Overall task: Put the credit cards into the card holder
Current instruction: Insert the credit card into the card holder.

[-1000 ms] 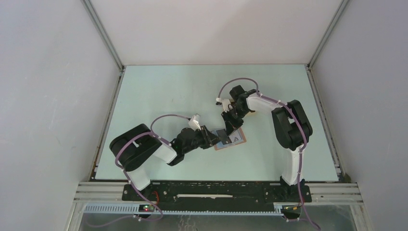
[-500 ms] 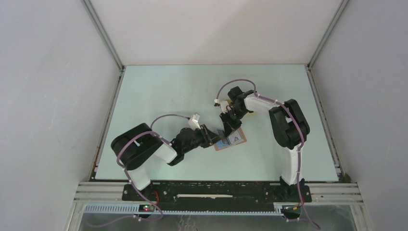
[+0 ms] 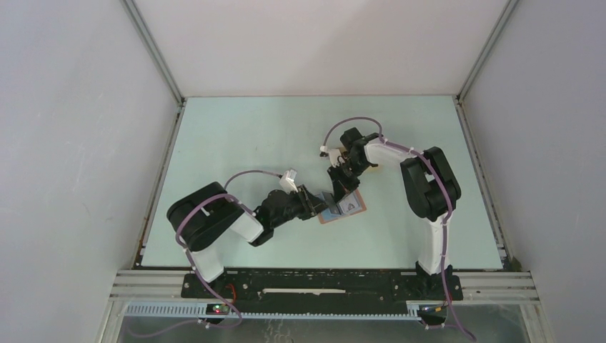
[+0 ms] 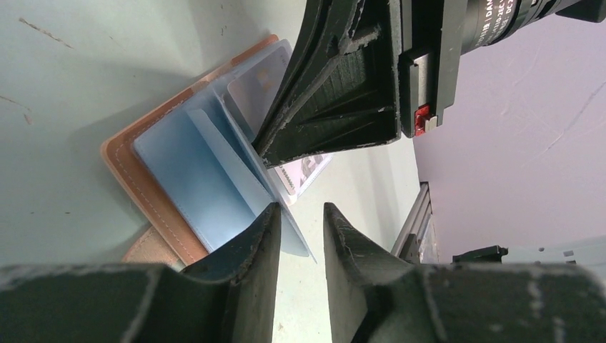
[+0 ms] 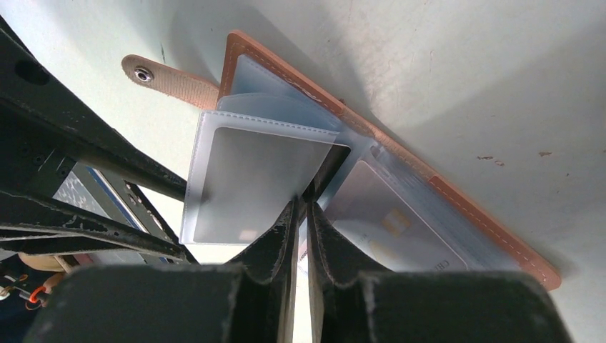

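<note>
Nearest to the lens, at the bottom of the left wrist view, the left gripper point(image 4: 301, 211) has its jaws a little apart. A thin bluish leaf point(image 4: 294, 241) of the card holder point(image 4: 136, 179) passes through the gap. The gap looks wider than the leaf, so we judge that it is not clamped.

At the bottom of the right wrist view, the right gripper point(image 5: 304, 218) is almost closed, with only a narrow slit. It appears to pinch the edge of a clear pocket leaf point(image 5: 250, 179) and to hold it raised.

Behind the fingers, the card holder lies open on the table point(image 5: 500, 64), in the centre of the overhead view. Its strap tab point(image 5: 171, 80) points to the upper left of the right wrist view. A grey credit card point(image 5: 389, 225) sits in a pocket at the lower right there. A printed credit card point(image 4: 306, 170) shows under the right gripper in the centre of the left wrist view. We cannot tell if it is inside a pocket.

We see these risks:
- The leaf may slide out of the loose left jaws and fall flat, which would close the pocket.
- Nothing presses the holder down, so a pull from the right gripper may lift or drag it.
- The two grippers are very near, so a small sideways move may knock them together.
</note>
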`<state>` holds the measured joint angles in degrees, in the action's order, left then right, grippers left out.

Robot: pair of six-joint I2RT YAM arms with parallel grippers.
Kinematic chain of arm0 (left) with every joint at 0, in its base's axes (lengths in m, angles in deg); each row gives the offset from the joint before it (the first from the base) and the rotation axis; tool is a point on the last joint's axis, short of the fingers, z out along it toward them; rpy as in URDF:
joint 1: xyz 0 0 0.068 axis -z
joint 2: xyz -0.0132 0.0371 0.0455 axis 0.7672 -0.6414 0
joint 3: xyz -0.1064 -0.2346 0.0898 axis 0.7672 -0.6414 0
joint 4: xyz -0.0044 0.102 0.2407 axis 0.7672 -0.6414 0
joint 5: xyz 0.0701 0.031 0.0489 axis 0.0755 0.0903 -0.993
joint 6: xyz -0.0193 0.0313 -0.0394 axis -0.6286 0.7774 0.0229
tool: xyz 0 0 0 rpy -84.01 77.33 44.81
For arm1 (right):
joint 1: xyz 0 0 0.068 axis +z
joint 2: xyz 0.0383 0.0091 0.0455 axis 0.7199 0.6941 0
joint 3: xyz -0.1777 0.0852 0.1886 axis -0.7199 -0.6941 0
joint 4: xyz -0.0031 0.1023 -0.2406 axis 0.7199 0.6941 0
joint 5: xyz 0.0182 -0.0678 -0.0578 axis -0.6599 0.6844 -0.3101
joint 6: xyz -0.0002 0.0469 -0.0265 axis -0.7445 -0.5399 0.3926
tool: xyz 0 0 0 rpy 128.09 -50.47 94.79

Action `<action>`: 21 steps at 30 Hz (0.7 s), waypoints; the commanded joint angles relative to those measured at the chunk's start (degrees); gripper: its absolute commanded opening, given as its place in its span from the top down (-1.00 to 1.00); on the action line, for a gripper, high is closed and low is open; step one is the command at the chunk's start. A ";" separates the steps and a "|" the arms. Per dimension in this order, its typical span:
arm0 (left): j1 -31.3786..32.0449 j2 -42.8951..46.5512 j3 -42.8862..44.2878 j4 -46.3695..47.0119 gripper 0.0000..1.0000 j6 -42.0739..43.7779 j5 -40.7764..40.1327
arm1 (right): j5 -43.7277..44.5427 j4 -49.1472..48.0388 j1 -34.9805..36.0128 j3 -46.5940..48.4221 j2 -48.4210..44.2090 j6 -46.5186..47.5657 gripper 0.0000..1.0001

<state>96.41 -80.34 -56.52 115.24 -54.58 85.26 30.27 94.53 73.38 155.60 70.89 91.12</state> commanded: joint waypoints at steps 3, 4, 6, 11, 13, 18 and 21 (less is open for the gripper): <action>-0.35 -1.09 2.03 0.22 0.29 0.13 0.79 | -2.06 0.36 -1.16 1.36 -1.69 -0.35 0.68; -0.34 -1.11 2.48 -0.29 0.28 0.31 0.81 | -2.10 0.40 -1.22 1.36 -1.70 -0.35 0.67; -0.34 -1.20 3.20 -1.26 0.26 0.68 0.81 | -2.32 0.44 -1.29 1.36 -1.79 -0.32 0.67; -0.51 -1.30 4.86 -3.17 0.23 1.52 0.93 | -2.70 0.57 -1.52 1.40 -2.04 -0.18 0.66; -0.52 -1.19 5.40 -4.06 0.23 1.91 1.03 | -2.85 0.58 -1.73 1.36 -2.43 -0.22 0.66; -0.62 -0.72 6.97 -7.32 0.24 3.05 0.75 | -3.78 0.80 -2.93 1.36 -3.96 -0.03 0.63; -0.66 -0.67 8.03 -9.44 0.25 3.63 0.52 | -4.58 1.01 -4.41 1.29 -5.57 0.20 0.57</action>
<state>96.17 -81.37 -51.16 108.58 -53.45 85.52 27.80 94.92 70.82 155.60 70.34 91.16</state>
